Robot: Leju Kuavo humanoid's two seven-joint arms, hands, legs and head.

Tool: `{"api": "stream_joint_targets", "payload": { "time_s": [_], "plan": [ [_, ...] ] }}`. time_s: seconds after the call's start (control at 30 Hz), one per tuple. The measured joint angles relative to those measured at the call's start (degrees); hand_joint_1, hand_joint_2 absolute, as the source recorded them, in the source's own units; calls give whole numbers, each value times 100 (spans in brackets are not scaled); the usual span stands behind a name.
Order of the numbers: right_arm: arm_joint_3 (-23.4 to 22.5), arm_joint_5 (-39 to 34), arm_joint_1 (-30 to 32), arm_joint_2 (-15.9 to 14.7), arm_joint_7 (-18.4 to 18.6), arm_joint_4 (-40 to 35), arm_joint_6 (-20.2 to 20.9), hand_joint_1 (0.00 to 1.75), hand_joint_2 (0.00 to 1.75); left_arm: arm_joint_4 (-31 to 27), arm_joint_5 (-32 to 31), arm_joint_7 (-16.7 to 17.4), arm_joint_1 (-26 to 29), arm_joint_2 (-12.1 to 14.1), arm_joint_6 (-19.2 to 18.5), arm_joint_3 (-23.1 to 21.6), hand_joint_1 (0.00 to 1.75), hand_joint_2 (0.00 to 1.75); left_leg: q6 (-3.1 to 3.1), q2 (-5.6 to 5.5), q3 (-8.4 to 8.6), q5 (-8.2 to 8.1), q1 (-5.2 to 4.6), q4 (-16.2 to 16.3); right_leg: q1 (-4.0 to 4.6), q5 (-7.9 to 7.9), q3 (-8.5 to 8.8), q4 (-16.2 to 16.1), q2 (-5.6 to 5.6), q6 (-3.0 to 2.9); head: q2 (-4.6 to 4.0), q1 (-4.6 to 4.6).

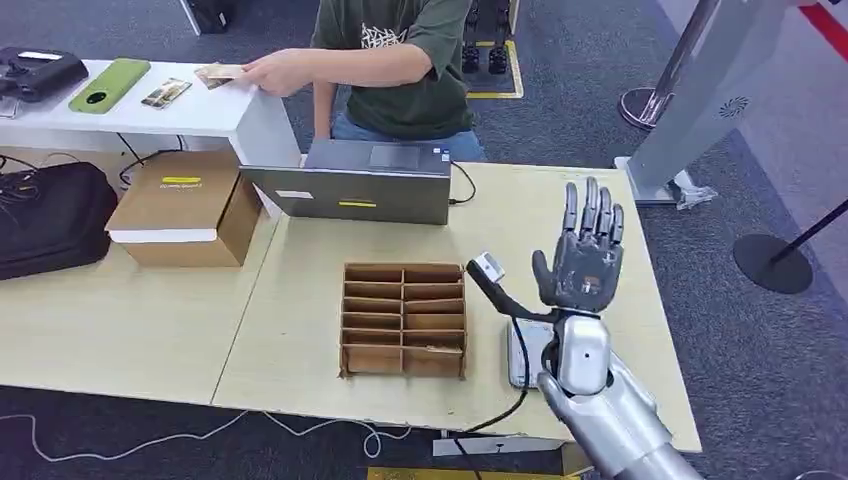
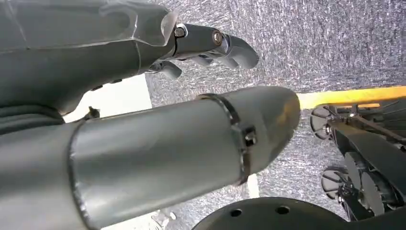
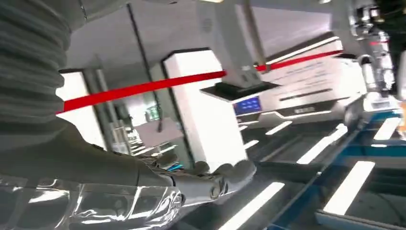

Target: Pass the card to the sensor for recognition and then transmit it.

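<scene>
Low and right in the head view, your right hand [image 1: 583, 262] stands raised, fingers spread, holding nothing. Just behind its wrist sits the sensor [image 1: 528, 352] on the desk [image 1: 300, 260]; the left hand [image 2: 210, 45] hangs by the floor, fingers extended, empty. At upper left, well apart, a person's hand [image 1: 270, 72] holds what is likely the card [image 1: 218, 75]. Judge it light, thin, stiff and slick: pinch its flat faces near one edge.

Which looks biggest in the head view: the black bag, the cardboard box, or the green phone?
Largest to smallest, as they look:
1. black bag, though partly cut off
2. cardboard box, close to it, so unsure
3. green phone, farther from the camera
</scene>
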Motion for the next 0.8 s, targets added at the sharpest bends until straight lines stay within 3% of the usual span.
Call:
{"api": "stream_joint_targets", "payload": {
  "time_s": [0.17, 0.33, 0.5, 0.67, 0.8],
  "plan": [
    [50, 2, 841, -618, 161, -1143, 442, 0, 175, 2, 66, -70, 17, -2, 13, 31, 0, 0, 4, 3, 1, -6, -1, 0, -1, -1, -1, -2, 1, 0, 0, 0],
    [37, 2, 1424, -906, 163, -2031, 1059, 0, 175, 4, 164, -98, 23, -30, 9, 44, 0, 0, 4, 5, 2, -8, 1, -1, -2, -4, -1, -1, 3, 2, 0, 0],
    [196, 2, 1630, -968, 163, -2617, 1643, 0, 175, 30, 269, -160, 28, -87, -63, 63, 0, 0, 4, 9, 3, -8, 2, -2, -1, -4, -1, 0, 5, 2, -2, 0],
    [441, 2, 1753, -994, 163, -2903, 1761, 0, 175, 59, 347, -164, 42, -129, -72, 79, 0, 0, 4, 8, 3, -7, 1, -2, -1, -4, 1, 0, 5, 2, 0, 0],
    [940, 2, 1894, -817, 148, -2919, 2070, 0, 175, 68, 463, -170, 67, -155, -94, 98, 0, 0, 2, 8, 3, -9, 2, -3, 0, -9, 0, 0, 5, -1, 0, 0]
  ]
}}
